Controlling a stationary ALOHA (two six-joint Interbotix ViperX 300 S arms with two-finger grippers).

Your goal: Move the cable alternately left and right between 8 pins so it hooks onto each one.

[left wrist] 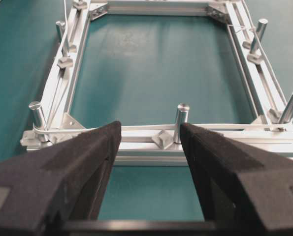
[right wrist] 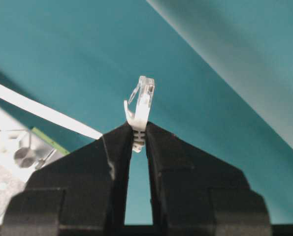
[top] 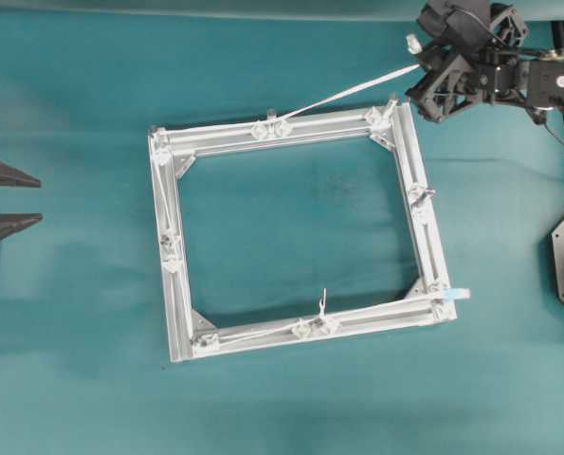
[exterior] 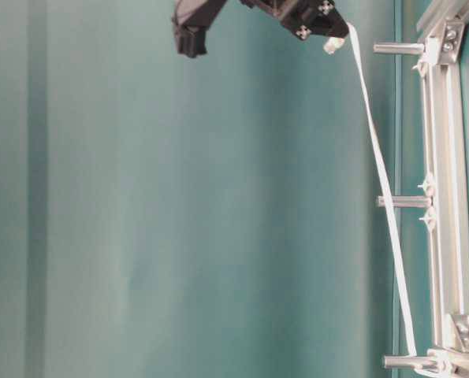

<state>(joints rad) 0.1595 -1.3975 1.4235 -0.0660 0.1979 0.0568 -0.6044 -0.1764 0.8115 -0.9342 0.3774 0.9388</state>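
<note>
Beyond the frame's (top: 291, 128) far right corner, the right end effector (top: 422, 59) is pinched tight on the cable (top: 353, 92) near its clear plug.
Keep the line taut and low so it catches the far-bar pin (top: 271, 116); the left end effector (left wrist: 148, 147) idles wide apart, empty, beside the frame.

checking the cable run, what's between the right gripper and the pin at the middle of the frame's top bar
Only the taut white cable, running from the right gripper down to that pin over bare teal cloth; the overhead view shows it best.
</note>
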